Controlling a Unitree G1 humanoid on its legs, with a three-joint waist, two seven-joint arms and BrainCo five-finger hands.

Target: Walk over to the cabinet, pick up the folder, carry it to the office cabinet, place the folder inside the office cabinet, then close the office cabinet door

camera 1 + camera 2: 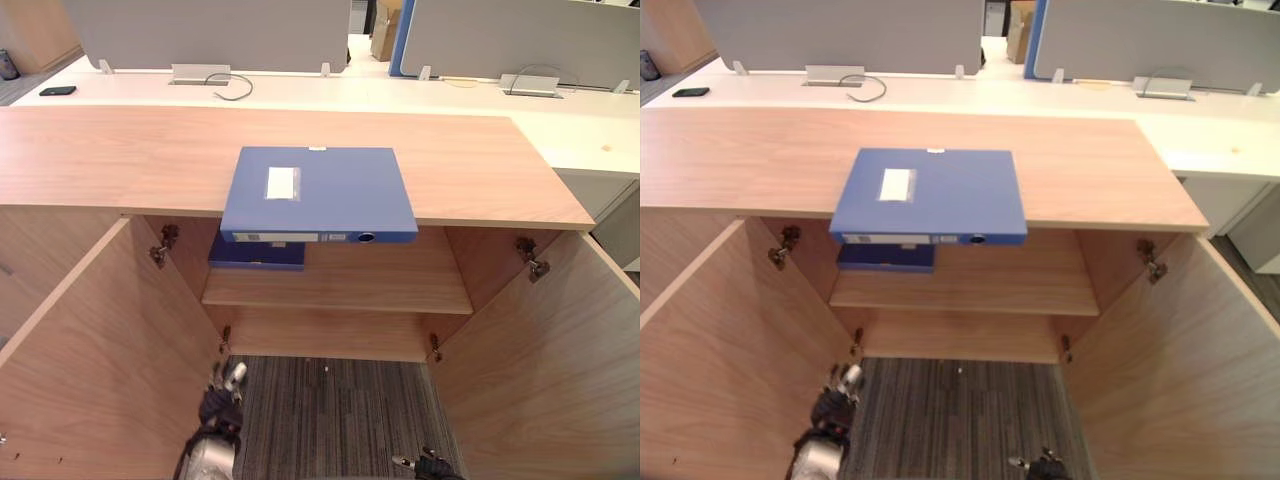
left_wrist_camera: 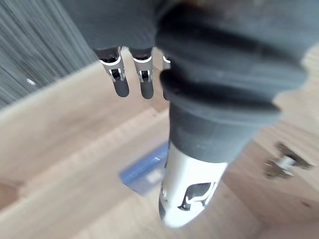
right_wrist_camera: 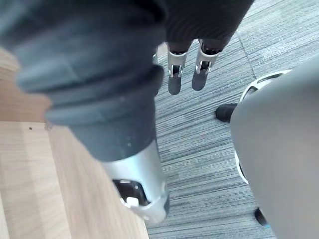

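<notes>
A blue folder [image 1: 318, 193] lies flat on the wooden top of the cabinet [image 1: 480, 160], its spine overhanging the front edge. Both cabinet doors stand open. On the inner shelf [image 1: 380, 285] lies a second, darker blue folder [image 1: 257, 254], which the left wrist view also catches as a blue folder [image 2: 144, 172]. My left hand [image 1: 222, 398] hangs low in front of the cabinet beside the left door, its fingers [image 2: 121, 79] straight and holding nothing. At the bottom edge, my right hand [image 1: 430, 466] hangs over the carpet, fingers [image 3: 175, 74] relaxed and empty.
The left door [image 1: 90, 360] and right door [image 1: 560, 370] swing out toward me on either side, with grey carpet [image 1: 330, 410] between them. Behind the cabinet is a white desk [image 1: 400, 92] with grey partitions, a black phone [image 1: 57, 91] and a cable [image 1: 232, 88].
</notes>
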